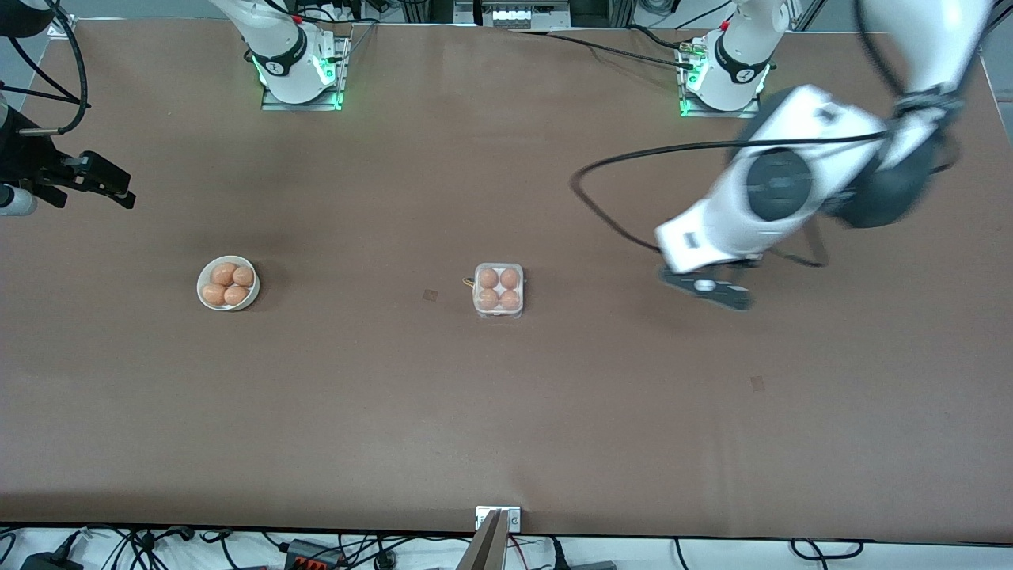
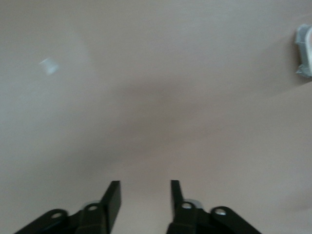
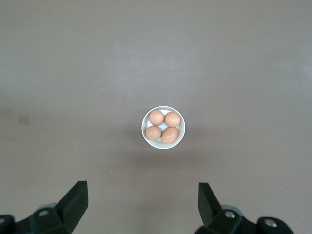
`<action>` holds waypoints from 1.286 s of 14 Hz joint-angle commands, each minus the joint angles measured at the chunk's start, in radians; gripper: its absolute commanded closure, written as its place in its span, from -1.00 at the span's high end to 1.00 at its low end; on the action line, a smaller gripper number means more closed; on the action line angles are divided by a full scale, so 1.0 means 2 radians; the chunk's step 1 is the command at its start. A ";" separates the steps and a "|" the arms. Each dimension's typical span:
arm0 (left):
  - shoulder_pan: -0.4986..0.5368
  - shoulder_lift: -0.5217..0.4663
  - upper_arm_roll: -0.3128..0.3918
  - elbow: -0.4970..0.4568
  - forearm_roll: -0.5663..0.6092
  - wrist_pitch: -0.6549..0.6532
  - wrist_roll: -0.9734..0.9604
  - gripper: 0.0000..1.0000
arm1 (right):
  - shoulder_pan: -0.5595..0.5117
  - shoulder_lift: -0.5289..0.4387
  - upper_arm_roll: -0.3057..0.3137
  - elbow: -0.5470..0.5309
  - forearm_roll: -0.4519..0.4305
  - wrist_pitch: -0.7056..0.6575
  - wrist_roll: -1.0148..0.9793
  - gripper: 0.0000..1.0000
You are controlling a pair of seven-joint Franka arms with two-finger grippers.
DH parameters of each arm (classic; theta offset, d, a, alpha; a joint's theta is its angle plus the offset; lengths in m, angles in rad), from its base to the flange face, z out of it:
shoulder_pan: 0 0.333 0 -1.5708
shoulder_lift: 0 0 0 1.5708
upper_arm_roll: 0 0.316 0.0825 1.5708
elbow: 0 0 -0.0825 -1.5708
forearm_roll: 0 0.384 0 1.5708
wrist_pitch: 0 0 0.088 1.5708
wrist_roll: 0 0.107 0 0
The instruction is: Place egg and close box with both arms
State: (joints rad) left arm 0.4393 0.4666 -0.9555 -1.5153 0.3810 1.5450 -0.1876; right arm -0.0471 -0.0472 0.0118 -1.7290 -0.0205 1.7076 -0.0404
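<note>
Your small clear-plastic egg box (image 1: 498, 290) holds four brown eggs, lid down. The left gripper (image 1: 707, 288) hovers empty, jaws partly apart, toward the left arm's end from it. The right gripper (image 3: 142, 202), wide open and empty, waits toward the right arm's end from it.

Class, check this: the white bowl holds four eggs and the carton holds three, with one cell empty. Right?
Not quite. The front view shows the box with four eggs, one in every cell, none empty. The white bowl does hold four eggs, as the right wrist view confirms.
</note>
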 commanded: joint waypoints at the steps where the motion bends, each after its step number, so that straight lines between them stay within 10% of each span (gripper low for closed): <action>1: 0.056 -0.006 -0.038 0.051 0.004 -0.048 0.013 1.00 | 0.002 -0.012 0.000 -0.014 -0.002 0.003 0.007 1.00; 9: 0.063 -0.008 -0.004 0.181 -0.012 -0.124 0.013 1.00 | 0.005 -0.012 0.003 -0.006 -0.002 0.004 0.007 1.00; 14: -0.026 -0.083 0.233 0.162 -0.198 -0.114 0.015 1.00 | 0.004 -0.013 0.003 -0.006 0.000 0.003 0.008 1.00; 18: -0.149 -0.194 0.378 0.013 -0.202 -0.023 0.015 1.00 | 0.004 -0.013 0.003 -0.006 0.000 0.002 0.008 1.00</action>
State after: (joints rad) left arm 0.2716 0.2401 -0.3550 -1.2717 -0.0038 1.3923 -0.1688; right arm -0.0391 -0.0543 0.0160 -1.7317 -0.0204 1.7104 -0.0384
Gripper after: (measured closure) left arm 0.000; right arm 0.000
